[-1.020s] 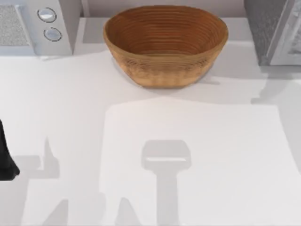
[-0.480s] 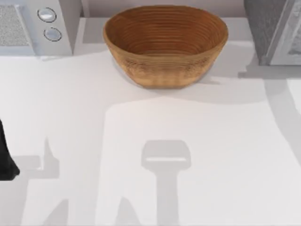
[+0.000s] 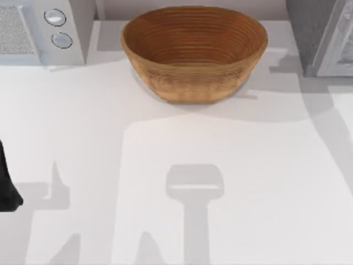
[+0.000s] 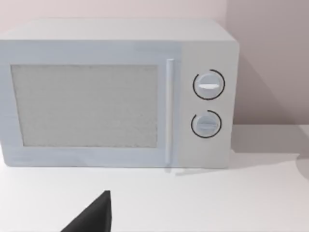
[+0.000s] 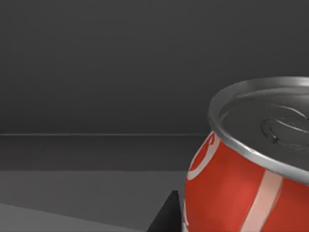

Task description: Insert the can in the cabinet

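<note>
Near edge of the desk [image 3: 83, 121]: the left arm is parked at the top view's left edge, its gripper [image 4: 91, 217] showing as one dark finger tip facing the microwave [image 4: 116, 92]; whether it is apart or together cannot be told.

The can [image 5: 241, 174] fills the near corner of the right wrist view, tilted, a dark finger [image 5: 164, 215] of the right gripper just beside it. Clamping cannot be confirmed. Behind it lies a dark, enclosed interior.

Change: the arm's shadow beside the cabinet [image 3: 309, 33] has shifted rearward past the basket [image 3: 193, 49] over the last second. Judgement: the can is entering the cabinet; release remains.
</note>
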